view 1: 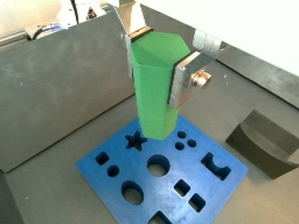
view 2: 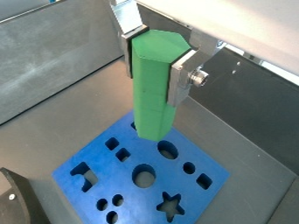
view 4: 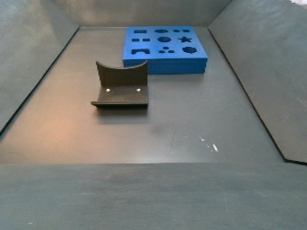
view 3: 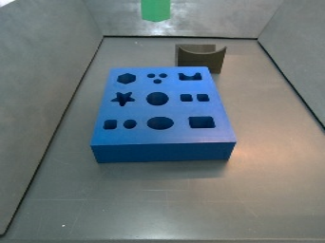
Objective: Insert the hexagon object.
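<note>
My gripper [view 1: 158, 74] is shut on the hexagon object [view 1: 155, 96], a bright green long prism held upright between the silver fingers [view 1: 184, 83]. Both wrist views show this grip [view 2: 155, 70]. The peg [view 2: 152, 101] hangs above the blue block [view 1: 131, 171], over its edge near the star hole [view 1: 136, 140]. Its lower end hides the hexagon hole in one wrist view. In a side view only the peg's lower end [view 3: 154, 9] shows, high above and beyond the block [view 3: 159, 138], where the hexagon hole [view 3: 125, 78] is open. The gripper itself is out of both side views.
A dark olive-brown arch-shaped block [view 3: 200, 57] lies on the floor beside the blue block, also seen in a wrist view [view 1: 267, 144] and a side view [view 4: 120, 85]. Grey walls enclose the floor. The blue block [view 4: 168, 65] sits near the far wall.
</note>
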Robot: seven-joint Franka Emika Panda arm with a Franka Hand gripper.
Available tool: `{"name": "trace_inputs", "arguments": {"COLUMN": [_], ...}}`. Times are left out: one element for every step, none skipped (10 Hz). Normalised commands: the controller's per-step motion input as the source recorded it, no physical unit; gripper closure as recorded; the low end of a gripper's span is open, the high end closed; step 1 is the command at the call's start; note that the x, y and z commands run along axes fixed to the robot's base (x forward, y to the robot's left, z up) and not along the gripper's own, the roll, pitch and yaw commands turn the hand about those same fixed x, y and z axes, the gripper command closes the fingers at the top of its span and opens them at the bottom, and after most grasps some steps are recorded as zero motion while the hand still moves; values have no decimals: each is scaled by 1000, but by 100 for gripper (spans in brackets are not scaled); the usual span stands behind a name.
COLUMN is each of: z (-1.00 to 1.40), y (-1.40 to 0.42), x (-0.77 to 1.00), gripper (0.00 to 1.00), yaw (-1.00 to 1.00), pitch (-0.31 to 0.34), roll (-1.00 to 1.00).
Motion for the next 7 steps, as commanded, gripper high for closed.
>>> {"name": "trace_inputs", "arguments": {"z": [-29,-1000,-1000,-1000,-1000,-937,-786], "y": [0,571,549,571,560,420,326], "x": [-74,-823,-837,-851,-849,-751,-614], "gripper": [100,100,100,100,100,100,100], "yaw": [0,0,31,14,14,0,0], "pitch": [0,-114,-119,-126,-130,-171,-234], "roll": [0,0,-51,-40,-46,-116,-153]}}
